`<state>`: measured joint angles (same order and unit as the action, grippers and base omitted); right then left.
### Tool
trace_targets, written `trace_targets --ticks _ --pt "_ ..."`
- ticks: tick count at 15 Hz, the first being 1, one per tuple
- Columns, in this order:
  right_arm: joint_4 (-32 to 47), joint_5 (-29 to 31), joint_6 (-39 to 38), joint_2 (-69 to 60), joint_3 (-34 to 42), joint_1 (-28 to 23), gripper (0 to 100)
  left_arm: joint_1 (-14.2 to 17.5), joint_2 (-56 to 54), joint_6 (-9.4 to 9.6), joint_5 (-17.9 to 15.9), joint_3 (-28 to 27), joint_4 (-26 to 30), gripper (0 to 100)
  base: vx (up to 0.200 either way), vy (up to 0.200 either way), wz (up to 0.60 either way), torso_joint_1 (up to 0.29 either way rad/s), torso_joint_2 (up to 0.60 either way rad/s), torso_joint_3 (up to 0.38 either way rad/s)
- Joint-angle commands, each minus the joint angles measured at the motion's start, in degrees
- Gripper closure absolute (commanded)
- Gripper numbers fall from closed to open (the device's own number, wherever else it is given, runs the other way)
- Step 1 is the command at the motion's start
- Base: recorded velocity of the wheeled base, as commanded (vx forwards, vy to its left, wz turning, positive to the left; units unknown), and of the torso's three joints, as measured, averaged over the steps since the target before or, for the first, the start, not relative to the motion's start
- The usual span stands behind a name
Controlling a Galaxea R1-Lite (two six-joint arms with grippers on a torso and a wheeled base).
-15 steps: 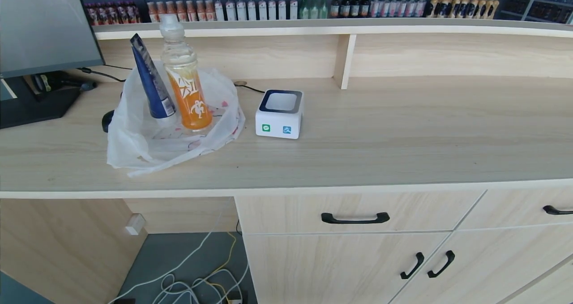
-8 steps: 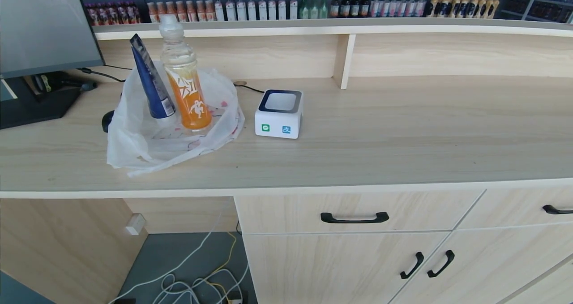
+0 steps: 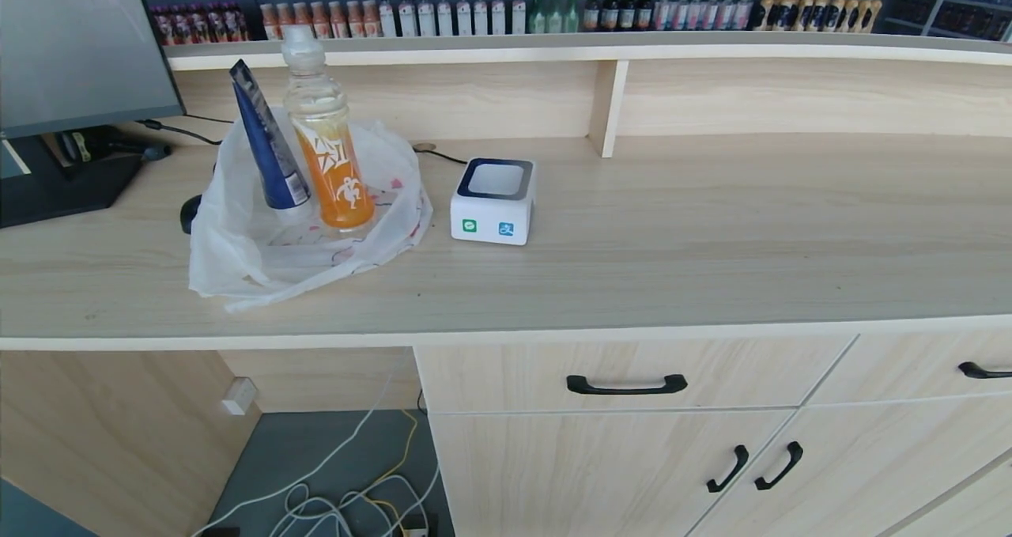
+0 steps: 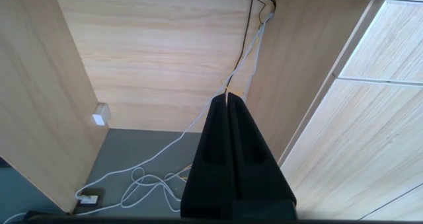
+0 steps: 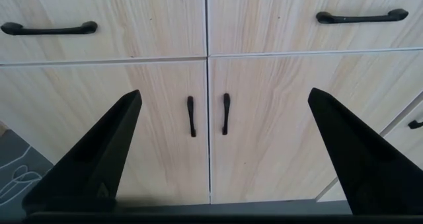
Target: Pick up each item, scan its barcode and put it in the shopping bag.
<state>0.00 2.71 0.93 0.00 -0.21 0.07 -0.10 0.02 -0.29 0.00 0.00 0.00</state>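
Note:
A white plastic shopping bag (image 3: 261, 244) lies opened on the counter's left part. Inside it stand an orange drink bottle (image 3: 326, 138) and a blue tube (image 3: 267, 141) leaning beside it. Right of the bag sits the white box scanner (image 3: 494, 201) with its window facing up. My left gripper (image 4: 227, 98) is shut, fingers pressed together, hanging below the counter near the open knee space with cables. My right gripper (image 5: 225, 98) is open, facing the cabinet doors (image 5: 208, 125) under the counter, nothing between its fingers.
A monitor (image 3: 75, 47) and its black base occupy the counter's far left. A raised wooden shelf (image 3: 601, 51) runs along the back, with rows of bottles behind. Drawers with black handles (image 3: 627, 384) sit below the counter. Cables (image 3: 332, 497) lie on the floor.

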Motion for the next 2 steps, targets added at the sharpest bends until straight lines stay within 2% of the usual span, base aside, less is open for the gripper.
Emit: trace_targets --ticks 1,2 --pt "0.0 0.0 0.0 0.1 0.0 0.0 0 0.0 0.0 -0.06 0.0 0.0 0.0 100 0.000 0.000 0.00 0.000 0.00 0.000" --pt "0.0 0.0 0.0 0.1 0.0 0.0 0 0.0 0.0 -0.06 0.0 0.0 0.0 100 0.000 0.000 0.00 0.000 0.00 0.000"
